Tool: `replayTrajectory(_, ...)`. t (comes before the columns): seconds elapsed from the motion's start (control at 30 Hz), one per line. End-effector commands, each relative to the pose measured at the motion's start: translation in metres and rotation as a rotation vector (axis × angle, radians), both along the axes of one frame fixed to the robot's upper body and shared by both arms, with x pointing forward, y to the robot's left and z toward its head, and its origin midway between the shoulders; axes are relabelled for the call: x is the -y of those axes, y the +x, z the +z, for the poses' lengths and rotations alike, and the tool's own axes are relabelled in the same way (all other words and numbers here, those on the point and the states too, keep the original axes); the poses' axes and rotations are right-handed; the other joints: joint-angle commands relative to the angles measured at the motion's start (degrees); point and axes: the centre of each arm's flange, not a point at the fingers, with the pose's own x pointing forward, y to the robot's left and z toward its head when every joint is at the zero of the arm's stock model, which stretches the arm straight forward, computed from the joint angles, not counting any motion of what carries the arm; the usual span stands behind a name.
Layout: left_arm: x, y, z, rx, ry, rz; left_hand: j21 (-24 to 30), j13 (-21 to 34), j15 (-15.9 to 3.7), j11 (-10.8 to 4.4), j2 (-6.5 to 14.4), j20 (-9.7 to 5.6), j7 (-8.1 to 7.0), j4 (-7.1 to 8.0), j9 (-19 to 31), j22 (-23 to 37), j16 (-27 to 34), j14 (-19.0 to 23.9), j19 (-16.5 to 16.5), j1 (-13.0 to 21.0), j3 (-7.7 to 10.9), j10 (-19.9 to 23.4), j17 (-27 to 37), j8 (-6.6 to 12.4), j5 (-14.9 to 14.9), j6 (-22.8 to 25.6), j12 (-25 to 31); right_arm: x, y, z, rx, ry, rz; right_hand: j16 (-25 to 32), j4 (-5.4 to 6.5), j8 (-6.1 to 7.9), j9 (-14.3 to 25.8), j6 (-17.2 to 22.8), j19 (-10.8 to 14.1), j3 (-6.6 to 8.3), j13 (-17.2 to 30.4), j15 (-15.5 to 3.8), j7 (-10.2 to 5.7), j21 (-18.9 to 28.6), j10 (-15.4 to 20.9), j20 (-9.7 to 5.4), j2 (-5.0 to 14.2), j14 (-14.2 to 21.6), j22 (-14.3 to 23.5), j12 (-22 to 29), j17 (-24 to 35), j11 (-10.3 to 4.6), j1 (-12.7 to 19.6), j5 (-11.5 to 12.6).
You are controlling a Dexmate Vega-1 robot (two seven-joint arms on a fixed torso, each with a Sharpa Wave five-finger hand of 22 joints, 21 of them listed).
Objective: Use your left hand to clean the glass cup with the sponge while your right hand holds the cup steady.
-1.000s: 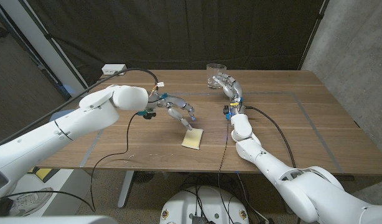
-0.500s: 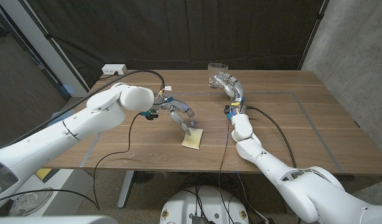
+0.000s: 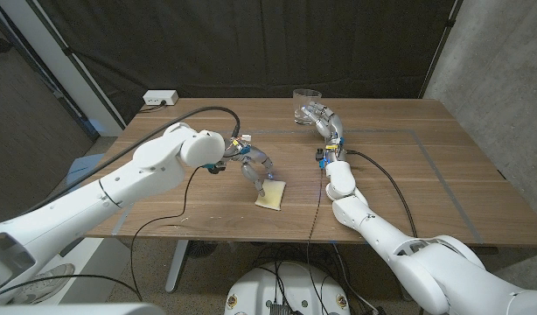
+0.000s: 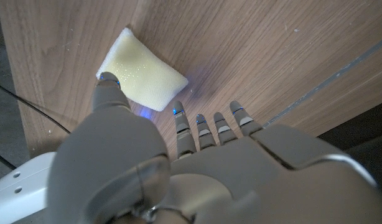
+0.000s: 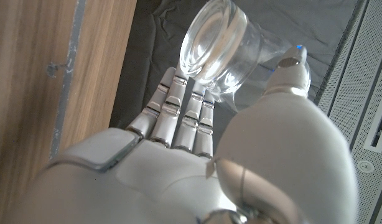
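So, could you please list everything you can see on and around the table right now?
glass cup: one, clear, far edge of the table, held by the right robot hand
sponge: one, pale yellow, near middle of the table
wooden table: one, brown
power strip: one, white, on the far left corner
left robot hand: one, grey, fingertips over the sponge's edge
right robot hand: one, grey, gripping the cup

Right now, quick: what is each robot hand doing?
Left robot hand: open, fingertips at the sponge, not yet gripping it.
Right robot hand: holding the glass cup.
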Motion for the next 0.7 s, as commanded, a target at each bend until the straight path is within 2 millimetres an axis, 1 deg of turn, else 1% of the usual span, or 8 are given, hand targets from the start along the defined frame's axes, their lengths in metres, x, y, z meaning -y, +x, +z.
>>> replayTrajectory(0.03,0.007,-0.001,-0.018,0.106,0.064,0.004,-0.1,0.1,-0.24,-0.05,0.4,-0.49,-0.21,0.26,0.1,0.2,-0.4,-0.4,0.3,-0.6,-0.21,-0.5,0.2,-0.34,0.2,-0.6,-0.2,0.0,-0.002,-0.002,0.002,0.003,0.004,0.3,1.77,0.46,0.7,10.2,-0.4,1.54,0.3,-13.32,-10.06,0.5,4.5,-8.8,11.67,5.0,0.3,-0.2,0.4,-4.43,11.0,0.2)
replayTrajectory(0.2,0.012,-0.001,-0.027,0.12,0.086,-0.018,0.0,0.1,-0.47,-0.27,0.6,-0.45,-0.45,0.57,0.1,0.2,-0.3,-0.2,0.5,-0.8,-0.45,-0.2,0.2,0.25,0.1,1.2,-0.1,-0.001,-0.002,-0.001,0.004,0.001,0.005,0.2,1.79,0.51,0.7,10.3,-0.4,1.52,0.4,-13.32,-10.02,0.7,4.5,-8.81,11.67,5.0,0.4,-0.2,0.5,-4.42,11.0,0.2)
replayTrajectory(0.33,0.016,-0.004,-0.032,0.187,0.123,-0.034,0.1,0.1,-1.18,-0.79,0.8,-0.65,-0.86,0.67,0.1,0.2,-0.1,0.7,1.0,-0.7,-0.63,1.1,0.2,0.82,0.0,3.0,0.2,-0.001,-0.002,-0.001,0.006,0.003,0.006,0.2,1.8,0.58,0.7,10.5,-0.5,1.49,0.5,-13.32,-10.04,0.9,4.6,-8.82,11.67,5.0,0.4,-0.2,0.7,-4.45,11.1,0.2)
replayTrajectory(0.43,0.017,-0.004,-0.037,0.216,0.149,-0.036,0.2,0.1,-1.36,-1.01,0.8,-0.87,-0.99,0.66,0.1,0.2,0.0,1.0,1.1,-0.6,-0.66,1.2,0.2,0.81,0.0,3.0,0.2,0.0,-0.002,-0.001,0.006,0.005,0.006,0.1,1.8,0.59,0.7,10.5,-0.6,1.46,0.6,-13.32,-10.03,1.1,4.6,-8.81,11.64,5.1,0.5,-0.3,0.8,-4.43,11.1,0.2)
replayTrajectory(0.7,0.019,-0.004,-0.051,0.327,0.198,-0.058,0.2,0.1,-1.68,-1.18,0.9,-0.84,-1.38,0.63,0.1,0.2,-0.1,1.1,1.3,-0.3,-0.72,1.3,0.2,0.94,0.0,3.6,0.2,-0.001,-0.001,0.0,0.008,0.003,0.011,0.1,1.87,0.59,0.8,10.3,-0.9,1.41,0.7,-13.32,-10.11,1.6,4.6,-8.79,11.68,5.1,0.5,-0.3,1.1,-4.41,11.2,0.2)
